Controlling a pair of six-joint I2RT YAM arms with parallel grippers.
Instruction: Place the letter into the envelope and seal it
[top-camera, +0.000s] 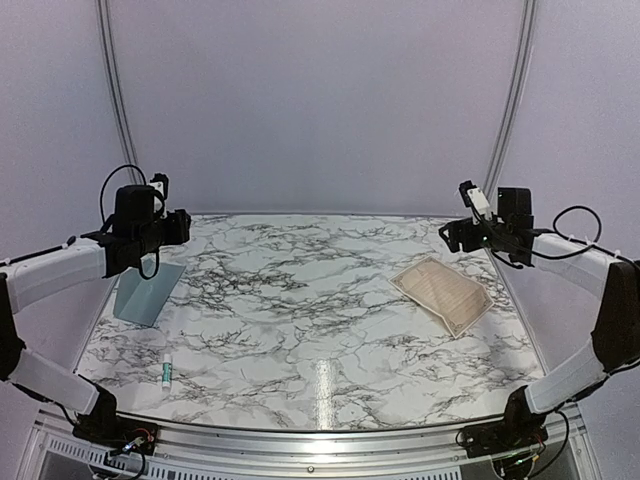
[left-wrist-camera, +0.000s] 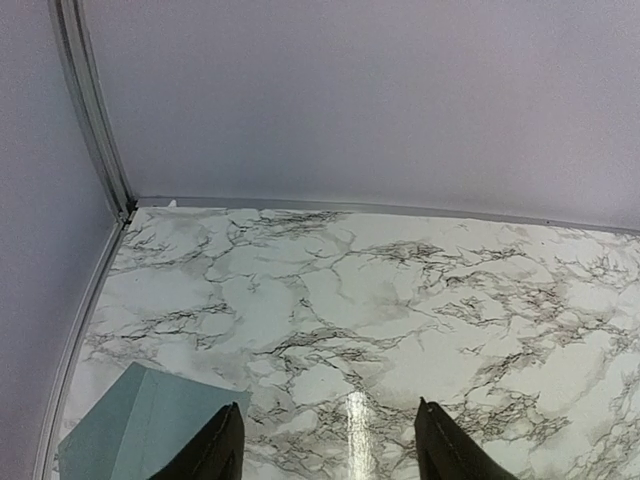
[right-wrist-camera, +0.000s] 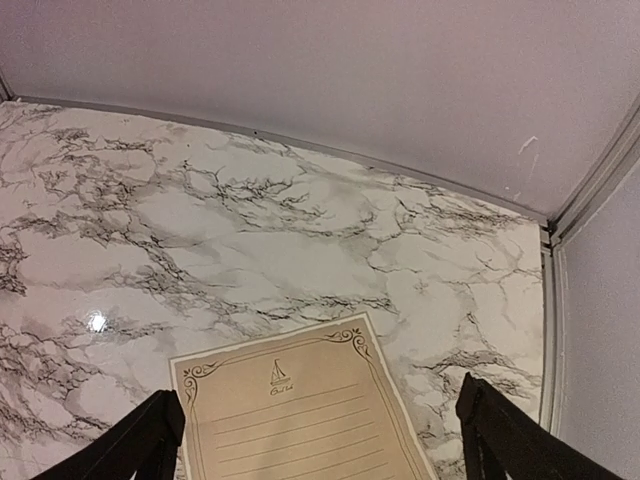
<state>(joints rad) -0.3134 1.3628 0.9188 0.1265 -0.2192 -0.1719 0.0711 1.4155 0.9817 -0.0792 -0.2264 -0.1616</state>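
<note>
The tan letter (top-camera: 442, 294) lies flat on the right side of the marble table, its ruled lines and small ship emblem plain in the right wrist view (right-wrist-camera: 300, 410). The grey-blue envelope (top-camera: 147, 291) lies flat at the left edge, one corner of it in the left wrist view (left-wrist-camera: 140, 430). My left gripper (top-camera: 180, 226) hangs above the envelope's far end, open and empty (left-wrist-camera: 328, 445). High over the letter's far corner, my right gripper (top-camera: 452, 238) stands wide open with nothing between its fingers (right-wrist-camera: 322, 440).
A small white-green tube (top-camera: 167, 372) lies near the front left. The table (top-camera: 300, 300) is bounded by a pale backdrop wall with metal rails at the far corners. Both arm bases sit at the near edge.
</note>
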